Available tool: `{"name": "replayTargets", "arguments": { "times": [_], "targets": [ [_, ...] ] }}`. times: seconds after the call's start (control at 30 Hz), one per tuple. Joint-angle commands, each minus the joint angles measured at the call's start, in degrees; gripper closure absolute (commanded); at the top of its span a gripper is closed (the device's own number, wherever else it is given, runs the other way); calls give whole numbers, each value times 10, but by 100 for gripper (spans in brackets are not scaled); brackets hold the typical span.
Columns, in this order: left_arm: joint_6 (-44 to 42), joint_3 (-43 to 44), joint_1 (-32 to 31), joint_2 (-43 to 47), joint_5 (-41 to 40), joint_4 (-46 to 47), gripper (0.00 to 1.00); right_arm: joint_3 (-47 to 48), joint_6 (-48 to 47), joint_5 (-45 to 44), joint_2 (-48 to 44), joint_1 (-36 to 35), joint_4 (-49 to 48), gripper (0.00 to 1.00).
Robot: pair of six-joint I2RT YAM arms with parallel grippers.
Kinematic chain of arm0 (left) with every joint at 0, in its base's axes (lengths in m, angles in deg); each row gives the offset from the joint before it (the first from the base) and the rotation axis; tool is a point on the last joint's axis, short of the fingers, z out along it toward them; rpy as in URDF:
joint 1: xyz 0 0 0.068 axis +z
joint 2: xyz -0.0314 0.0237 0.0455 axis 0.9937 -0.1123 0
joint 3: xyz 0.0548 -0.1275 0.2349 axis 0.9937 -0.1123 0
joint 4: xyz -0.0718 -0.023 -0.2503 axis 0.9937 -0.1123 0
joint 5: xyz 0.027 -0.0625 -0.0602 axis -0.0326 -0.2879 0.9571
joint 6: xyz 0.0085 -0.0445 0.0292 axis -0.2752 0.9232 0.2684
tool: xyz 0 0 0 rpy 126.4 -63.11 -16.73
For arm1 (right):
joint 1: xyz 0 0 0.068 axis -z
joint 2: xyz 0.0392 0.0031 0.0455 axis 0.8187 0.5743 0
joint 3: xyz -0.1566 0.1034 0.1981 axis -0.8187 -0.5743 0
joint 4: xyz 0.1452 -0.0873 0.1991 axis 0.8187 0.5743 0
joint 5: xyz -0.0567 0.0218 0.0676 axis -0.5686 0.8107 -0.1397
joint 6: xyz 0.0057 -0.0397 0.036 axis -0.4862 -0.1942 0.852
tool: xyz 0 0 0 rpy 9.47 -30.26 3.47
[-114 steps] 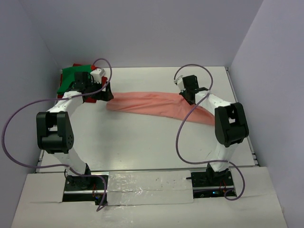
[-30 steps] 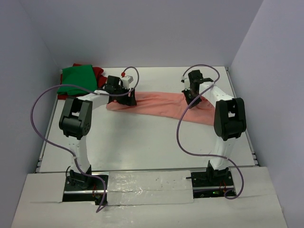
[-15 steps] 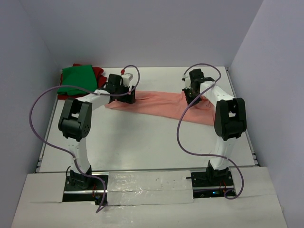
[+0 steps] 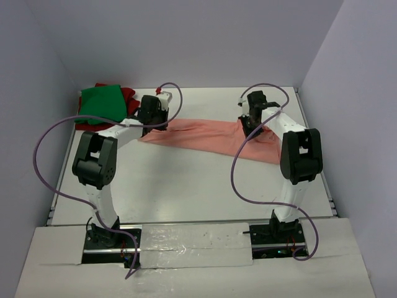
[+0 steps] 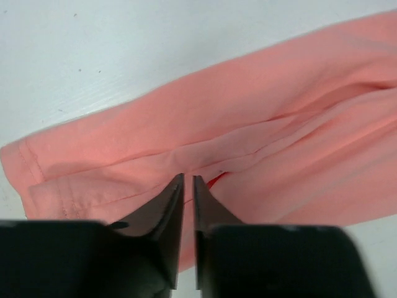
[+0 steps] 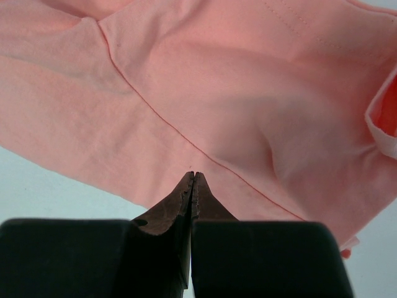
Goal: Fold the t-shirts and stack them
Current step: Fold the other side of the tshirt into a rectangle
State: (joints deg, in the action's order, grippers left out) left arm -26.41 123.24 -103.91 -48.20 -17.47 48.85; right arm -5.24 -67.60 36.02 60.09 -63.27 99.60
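Note:
The salmon-pink t-shirt lies stretched in a long strip across the middle of the white table. In the left wrist view this t-shirt fills the frame, and my left gripper is pinched on a crease near its hem, with only a thin slit between the jaws. From above, the left gripper is at the strip's left end. My right gripper sits at the strip's upper right part. In its wrist view the right gripper is shut tight on the pink cloth beside a seam.
A folded bright green t-shirt lies on a dark red one in the far left corner. Purple walls close in the table at the back and both sides. Purple cables loop over each arm.
My left gripper moved right over the shirt and then closed on the cloth near the left hem. The shirt's left end shifted slightly. The right arm stayed put.

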Motion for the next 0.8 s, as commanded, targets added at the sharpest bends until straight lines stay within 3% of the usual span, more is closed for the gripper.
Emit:
{"name": "replayTargets", "arguments": {
  "times": [0.0, 0.17, 0.4, 0.63, 0.77],
  "targets": [
    [-4, 8, -14, 31, -18, 17, 84, -6, 4, -16, -17, 2, -20, 100],
    [-13, 6, -28, 42, -40, 11, 100, 5, 16, -22, 14, 3, -8, 100],
    [-17, -11, -34, 29, -44, 28, 100, 23, 30, 22, 45, 9, 16, 100],
    [-3, 41, -34, -37, -9, -30, 100, 42, 50, 88, 80, 23, 41, 100],
    [-1, 45, -34, -47, 9, -44, 100, 42, 57, 25, 74, 30, 11, 100]
  ]
}}
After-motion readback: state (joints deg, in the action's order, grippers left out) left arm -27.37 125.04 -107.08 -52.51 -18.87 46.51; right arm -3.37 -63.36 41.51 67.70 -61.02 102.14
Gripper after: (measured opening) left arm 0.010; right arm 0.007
